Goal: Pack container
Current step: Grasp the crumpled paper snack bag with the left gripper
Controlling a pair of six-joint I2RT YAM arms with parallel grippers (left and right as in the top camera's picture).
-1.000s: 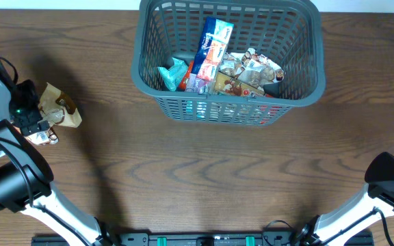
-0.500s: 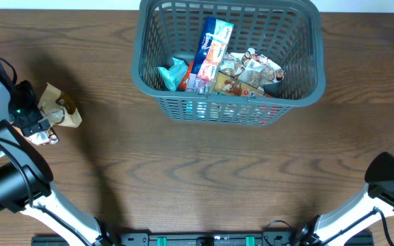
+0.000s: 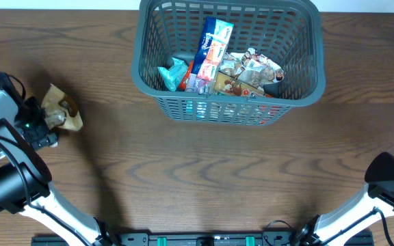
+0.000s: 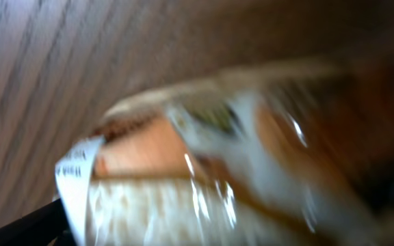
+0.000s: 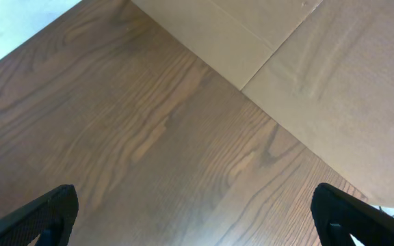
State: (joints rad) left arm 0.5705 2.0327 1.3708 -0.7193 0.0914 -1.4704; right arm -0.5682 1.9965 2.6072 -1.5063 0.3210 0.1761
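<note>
Grey-blue plastic, the basket [image 3: 299,92] stands at the far middle of the tabletop [image 3: 204,171]. It already holds several packets [image 3: 217,65], which lie against one another on its base. One tan packet [image 3: 63,111] lies outside, well apart from the basket at the left edge. The left gripper [image 3: 46,128] is right at it with its jaws spread. The left wrist view is so blurred that we can only say the wrapper fills it, probably between or just before the fingers. The right gripper [image 5: 195,208] is spread too, holding nothing, over bare wood at the near right.

We judge that the risks sit with this pick. The wrapper looks glossy and puffed, so closing on a loose corner could let it slide out on the way across. The left gripper sits low and close, so pushing on could shove the tan packet along the wood, perhaps off the left edge, rather than catch it. The basket's wall looks tall, and a carry that comes in too low would knock it and shift or tip the basket. Dropped onto the heap, the tan packet could perch on the others and slide.
</note>
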